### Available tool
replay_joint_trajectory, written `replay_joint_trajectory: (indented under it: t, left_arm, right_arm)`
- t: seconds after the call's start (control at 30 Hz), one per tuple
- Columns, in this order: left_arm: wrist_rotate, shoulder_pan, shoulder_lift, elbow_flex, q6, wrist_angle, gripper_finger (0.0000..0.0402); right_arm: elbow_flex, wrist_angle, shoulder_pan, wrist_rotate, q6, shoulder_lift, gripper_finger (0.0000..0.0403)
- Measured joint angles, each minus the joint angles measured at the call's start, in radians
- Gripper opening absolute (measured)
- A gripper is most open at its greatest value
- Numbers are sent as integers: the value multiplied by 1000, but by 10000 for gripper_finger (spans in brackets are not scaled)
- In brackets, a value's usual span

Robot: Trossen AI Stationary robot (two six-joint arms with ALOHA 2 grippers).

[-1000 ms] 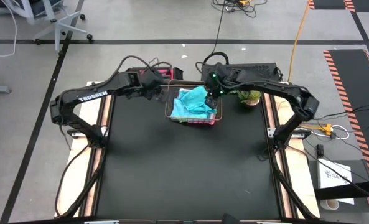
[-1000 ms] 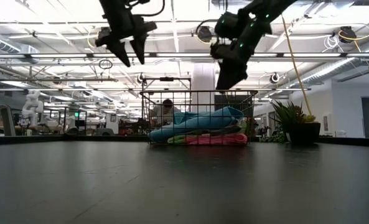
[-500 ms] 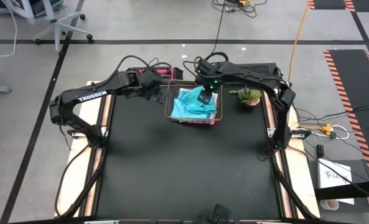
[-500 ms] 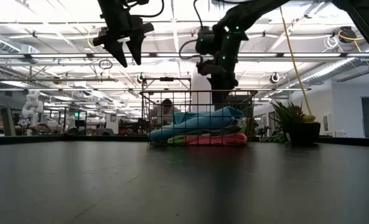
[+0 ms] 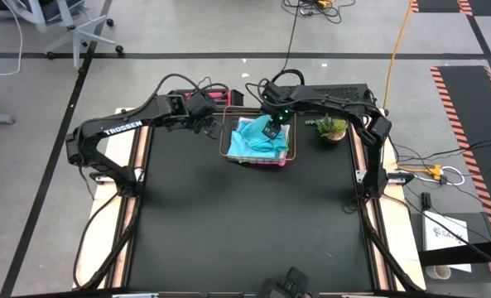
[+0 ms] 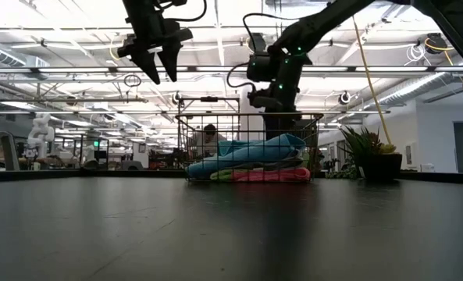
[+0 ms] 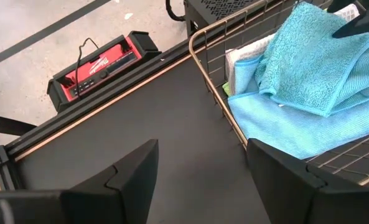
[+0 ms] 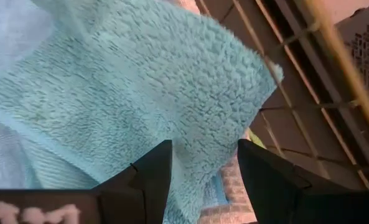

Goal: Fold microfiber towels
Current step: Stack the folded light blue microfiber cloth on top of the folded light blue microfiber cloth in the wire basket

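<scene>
Right gripper (image 8: 200,180), fingers spread, newly lowered from above the wire basket (image 5: 225,141) onto the top turquoise towel (image 5: 257,136) piled inside, ready to pinch; left gripper (image 6: 157,72) spread, beside basket.

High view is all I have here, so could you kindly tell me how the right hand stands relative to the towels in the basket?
Observer: The right hand is open, and its fingers straddle a corner of the top turquoise towel; they have not closed on it.
Operator: Thank you. What lies under that towel?
Observer: The low view shows a lime green towel and a pink towel at the bottom of the stack, inside the wire basket.
Operator: And the left hand?
Observer: The left hand is open and hangs well above the table, to the side of the basket and clear of its rim.
</scene>
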Motion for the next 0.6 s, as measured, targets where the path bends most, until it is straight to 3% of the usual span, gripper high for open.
replay_joint_trajectory:
  t: [0.33, 0.6]
  left_arm:
    - [0, 0, 0, 0, -1, 0, 246]
    - [-1, 0, 0, 0, -3, 0, 246]
  right_arm:
    - [-117, 93, -19, -9, 33, -1, 174]
    - [-130, 120, -11, -59, 38, -9, 162]
